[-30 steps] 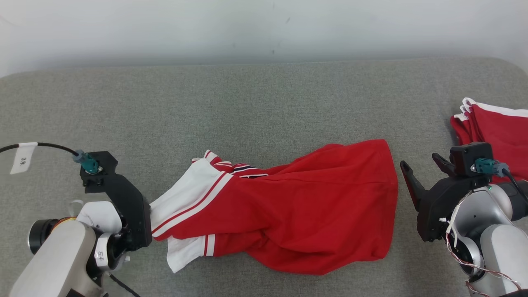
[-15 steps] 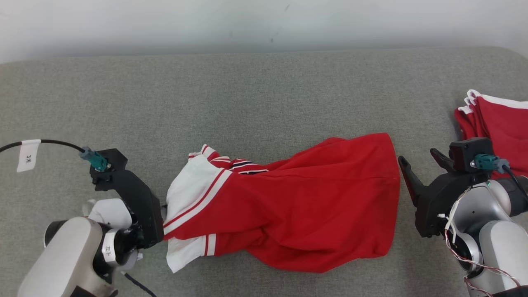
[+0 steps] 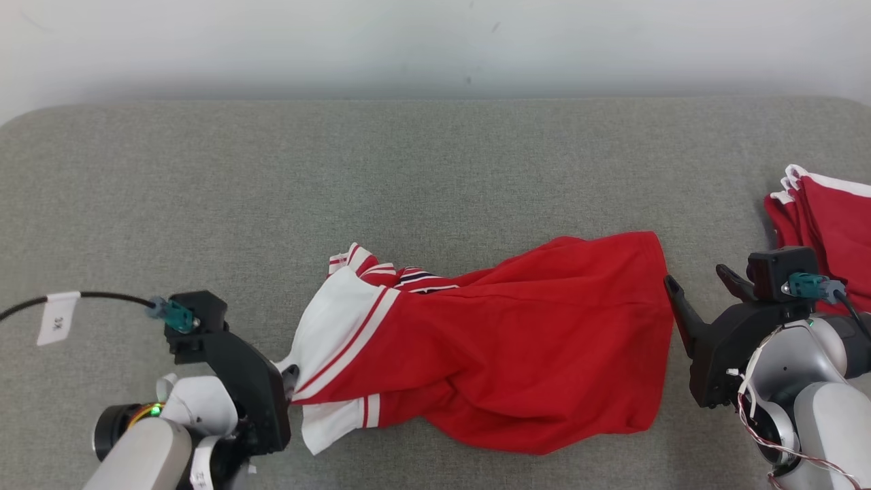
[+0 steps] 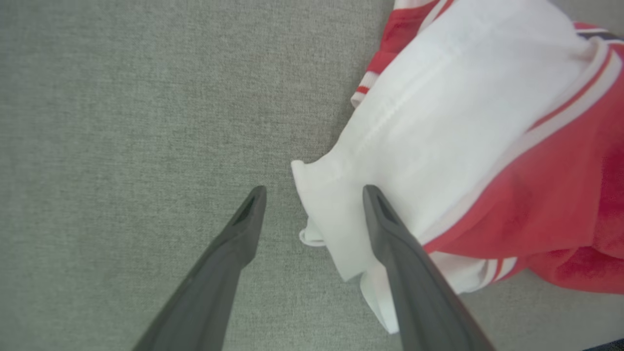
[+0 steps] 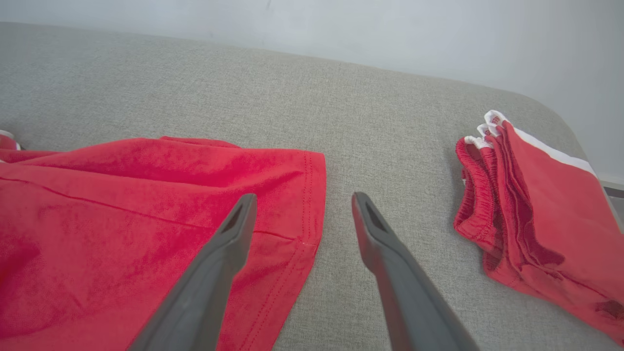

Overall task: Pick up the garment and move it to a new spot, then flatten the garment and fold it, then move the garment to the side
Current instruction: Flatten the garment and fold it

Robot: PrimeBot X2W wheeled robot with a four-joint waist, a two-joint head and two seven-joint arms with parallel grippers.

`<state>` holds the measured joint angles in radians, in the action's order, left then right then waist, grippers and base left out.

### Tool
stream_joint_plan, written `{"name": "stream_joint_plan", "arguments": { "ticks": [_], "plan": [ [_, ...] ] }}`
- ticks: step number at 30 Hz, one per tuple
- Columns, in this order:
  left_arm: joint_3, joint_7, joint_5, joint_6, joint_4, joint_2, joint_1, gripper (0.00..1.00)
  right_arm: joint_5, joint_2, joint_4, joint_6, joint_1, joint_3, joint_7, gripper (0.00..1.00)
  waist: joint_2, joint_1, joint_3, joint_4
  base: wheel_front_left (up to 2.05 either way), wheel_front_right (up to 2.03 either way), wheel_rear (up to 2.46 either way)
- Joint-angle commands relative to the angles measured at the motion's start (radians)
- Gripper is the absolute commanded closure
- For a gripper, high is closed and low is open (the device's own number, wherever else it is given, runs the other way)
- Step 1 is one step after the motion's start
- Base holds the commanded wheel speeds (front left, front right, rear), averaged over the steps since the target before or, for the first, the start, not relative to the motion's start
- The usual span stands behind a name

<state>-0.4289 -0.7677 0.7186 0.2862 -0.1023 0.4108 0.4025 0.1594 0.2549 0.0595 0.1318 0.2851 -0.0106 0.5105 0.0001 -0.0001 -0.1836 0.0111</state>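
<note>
The head camera is looking steeply down on the grey surface [image 3: 435, 170] and the whole garment [image 3: 517, 354]. The left wrist camera is peering closely at its white end [image 4: 438, 122]; the right wrist camera is facing low across its red hem [image 5: 312, 195].

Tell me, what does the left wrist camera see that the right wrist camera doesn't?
Left wrist view: a white sleeve with red stripes, its corner lying between the open left jaws. Right wrist view: a plain red hem, a folded pile of red clothes off to one side, and a pale wall behind. Both: the same red shirt, the grey fabric surface, and a pair of dark jaws spread apart.
</note>
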Motion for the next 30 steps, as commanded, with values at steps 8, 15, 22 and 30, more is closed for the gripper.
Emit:
{"name": "stream_joint_plan", "arguments": {
  "ticks": [8, 15, 22, 30],
  "plan": [
    [-0.022, 0.044, -0.01, -0.008, 0.0, -0.026, -0.052, 0.0, -0.006, -0.016, -0.006, -0.002, -0.021, -0.009, 0.005, 0.0, -0.0001, 0.0001, 0.012, -0.004, 0.0, 0.0, 0.0],
    [-0.031, 0.067, 0.008, -0.029, -0.025, -0.039, -0.072, 1.0, 0.006, -0.015, 0.0, -0.002, -0.032, -0.013, 0.004, 0.0, -0.0001, 0.0001, 0.028, 0.002, 0.0, 0.0, 0.0],
    [0.033, 0.301, -0.057, -0.026, -0.058, -0.045, -0.029, 1.0, 0.004, -0.023, 0.007, -0.002, -0.043, -0.01, 0.001, 0.0, -0.0001, 0.0001, 0.055, -0.001, 0.0, 0.0, 0.0],
    [0.012, 0.236, -0.025, -0.03, -0.13, -0.044, -0.061, 0.29, 0.004, -0.034, 0.012, -0.002, -0.059, -0.016, 0.002, 0.0, -0.0001, 0.0001, 0.073, -0.004, 0.0, 0.0, 0.0]
  ]
}}
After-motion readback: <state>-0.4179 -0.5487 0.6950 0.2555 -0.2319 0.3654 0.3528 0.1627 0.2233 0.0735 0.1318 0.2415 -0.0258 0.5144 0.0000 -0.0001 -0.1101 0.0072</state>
